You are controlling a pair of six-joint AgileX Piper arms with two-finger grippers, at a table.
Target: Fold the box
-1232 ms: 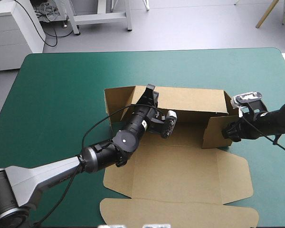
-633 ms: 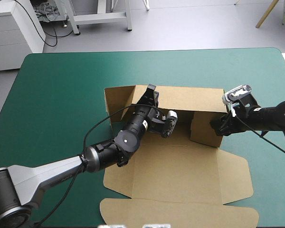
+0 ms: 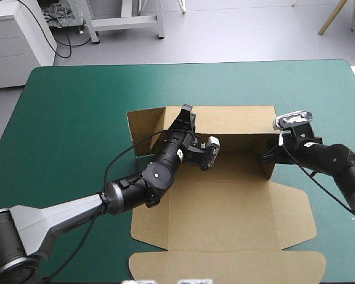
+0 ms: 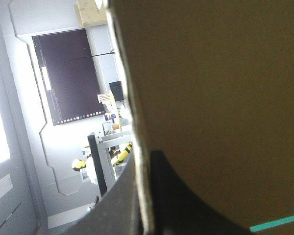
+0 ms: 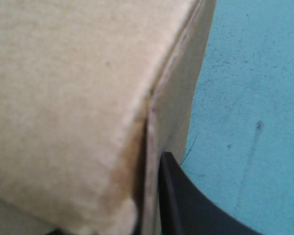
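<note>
- The box [image 3: 225,207] lay brown in the middle of the teal-green surface [image 3: 71,112].
- Its far wall [image 3: 236,121] and right wall [image 3: 268,171] stood up, and its near flaps [image 3: 225,266] lay flat.
- The left end effector [image 3: 187,115] pinched the far wall's top edge.
- The right end effector [image 3: 265,158] pinched the right wall.

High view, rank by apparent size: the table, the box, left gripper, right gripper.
Largest: table.
Then: box.
Last: left gripper and right gripper, both small, partly hidden by board, unranked.
</note>
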